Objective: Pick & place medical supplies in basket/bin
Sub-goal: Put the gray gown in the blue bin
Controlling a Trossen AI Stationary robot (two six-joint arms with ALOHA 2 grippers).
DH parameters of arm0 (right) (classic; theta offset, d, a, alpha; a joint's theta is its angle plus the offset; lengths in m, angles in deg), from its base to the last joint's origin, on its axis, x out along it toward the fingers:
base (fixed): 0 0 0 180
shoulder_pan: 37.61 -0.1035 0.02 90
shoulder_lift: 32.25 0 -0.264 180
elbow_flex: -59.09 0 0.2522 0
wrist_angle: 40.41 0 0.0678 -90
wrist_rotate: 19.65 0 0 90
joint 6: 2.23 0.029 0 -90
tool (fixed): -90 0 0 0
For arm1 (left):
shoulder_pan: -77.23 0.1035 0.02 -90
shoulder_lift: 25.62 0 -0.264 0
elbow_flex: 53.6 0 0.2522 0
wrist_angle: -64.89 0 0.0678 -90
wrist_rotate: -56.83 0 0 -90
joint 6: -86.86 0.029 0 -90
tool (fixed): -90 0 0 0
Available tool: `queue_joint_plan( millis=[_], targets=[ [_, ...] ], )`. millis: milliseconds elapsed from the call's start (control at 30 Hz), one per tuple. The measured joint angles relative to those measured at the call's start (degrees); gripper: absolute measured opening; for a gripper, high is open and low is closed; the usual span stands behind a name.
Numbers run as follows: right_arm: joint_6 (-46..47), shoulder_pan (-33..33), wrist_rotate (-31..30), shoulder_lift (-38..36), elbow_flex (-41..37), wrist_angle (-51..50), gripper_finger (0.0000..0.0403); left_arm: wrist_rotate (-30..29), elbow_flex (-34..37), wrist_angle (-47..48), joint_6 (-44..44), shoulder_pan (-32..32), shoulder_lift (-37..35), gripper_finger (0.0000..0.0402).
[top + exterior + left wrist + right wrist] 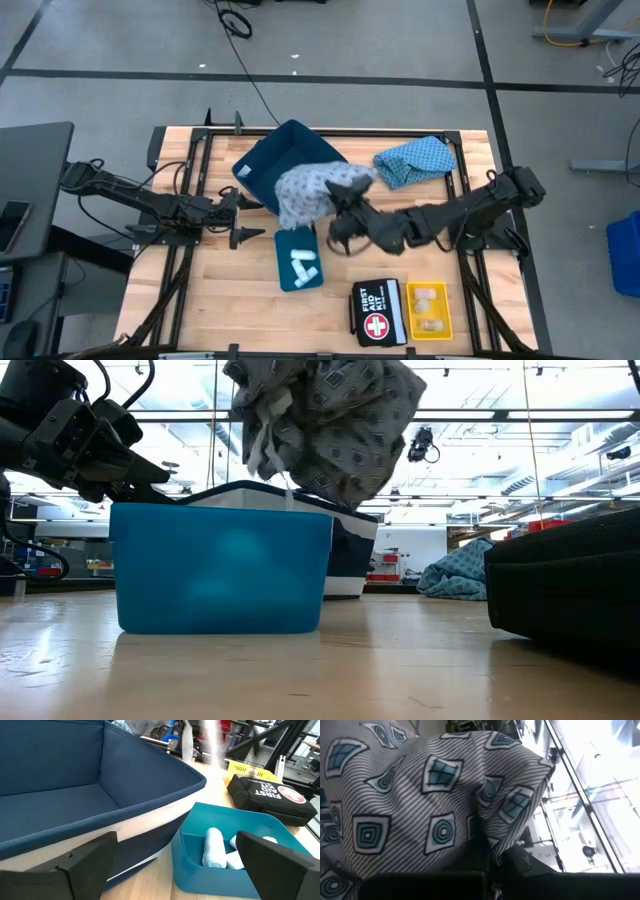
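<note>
My right gripper is shut on a grey-blue patterned garment, held bunched in the air over the near edge of the dark blue basket; the low view shows the garment above the teal bin. A light-blue garment lies crumpled on the table at the far right. White rolls lie in the teal bin. My left gripper waits open, left of the basket and bin, touching nothing. My right gripper has the grey-blue garment by a bunch of folds at its right-hand side, coming level from the table's right. The cloth drapes over the fingers and hides the place of contact. The garment hangs slack, lifted clear of table, basket and bin.
A black first aid kit and a yellow tray with pale packets sit at the near edge, right of the teal bin. Bare wood lies at the near left and between the light-blue garment and the tray.
</note>
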Motion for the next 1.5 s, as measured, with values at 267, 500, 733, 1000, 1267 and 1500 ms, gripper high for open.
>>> queue_joint_plan(
  millis=[267,500,733,1000,1267,1500],
  targets=[
    [-7.88,8.82,11.02,-0.02,0.0,11.03,0.0014,0.0,0.0,0.0,0.33,0.0,0.01,0.0398],
    [-1.99,16.4,20.77,3.27,0.0,10.63,0.0014,-0.01,0.0,0.05,0.26,0.01,0.0,0.0398],
    [-1.47,21.93,24.34,11.94,0.0,12.03,0.0014,-0.03,0.0,0.13,0.22,0.01,0.0,0.0398],
    [3.13,25.85,28.86,19.66,0.0,13.1,0.0014,-0.19,0.0,0.2,0.02,-0.01,0.0,0.0398],
    [11.65,24.93,31.61,20.7,0.0,9.29,0.0058,-0.19,0.0,0.29,0.0,0.0,0.0,0.0398],
    [12.9,21.51,31.16,20.7,0.0,9.43,0.0167,-0.19,0.0,0.31,0.0,0.0,0.0,0.0398]
  ],
)
